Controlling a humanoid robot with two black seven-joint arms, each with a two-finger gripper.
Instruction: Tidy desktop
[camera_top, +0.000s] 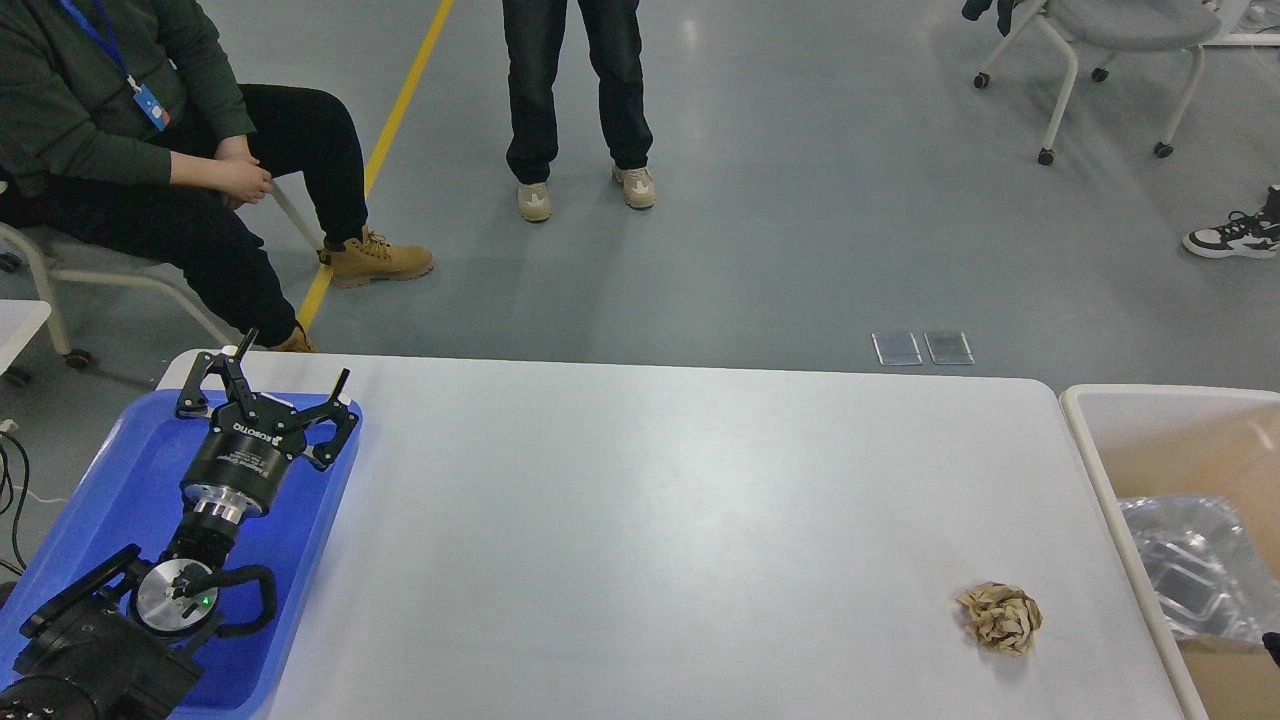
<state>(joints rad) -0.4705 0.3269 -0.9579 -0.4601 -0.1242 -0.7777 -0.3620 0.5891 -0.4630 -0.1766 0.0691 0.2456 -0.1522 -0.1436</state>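
Desk (640, 500): fills mid-view, nearly bare. Left pincer (290, 385): spread, empty, over blue tray (300, 600). Right pincer: out of view. Outstanding: crumpled brown paper (1000, 618) near right edge, beside bin (1100, 480); likely last item.

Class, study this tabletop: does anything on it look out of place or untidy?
Yes. A crumpled ball of brown paper lies alone on the white desktop, near its right edge and close to the bin. It looks like rubbish left out, not binned. The left tool hangs open over the blue tray, holding nothing.
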